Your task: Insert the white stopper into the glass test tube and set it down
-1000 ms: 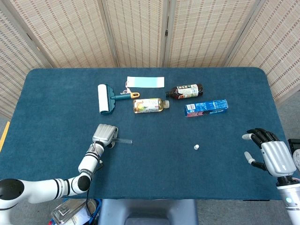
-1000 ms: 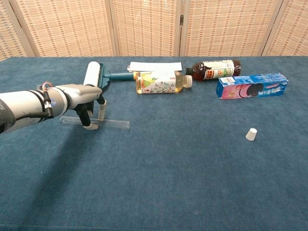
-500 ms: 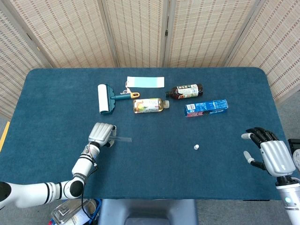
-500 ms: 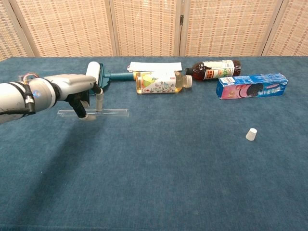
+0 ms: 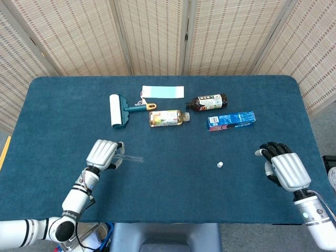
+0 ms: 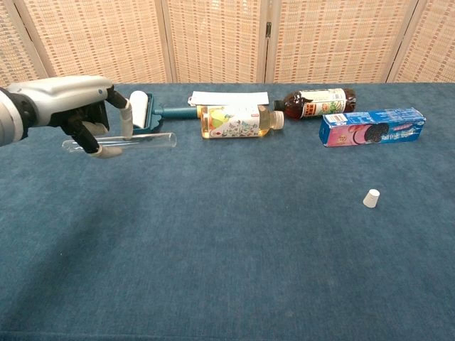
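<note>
Left hand (image 6: 75, 114) clamps tube (image 6: 135, 141) off surface; slick glass could slip. Right hand (image 5: 285, 169) empty, fingers apart, near stopper (image 6: 370, 198).

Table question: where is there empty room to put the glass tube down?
The table has bare cloth between the left hand holding the glass tube and the white stopper, and all along the near edge. The far side is crowded: lint roller, paper, two bottles, blue box.
</note>
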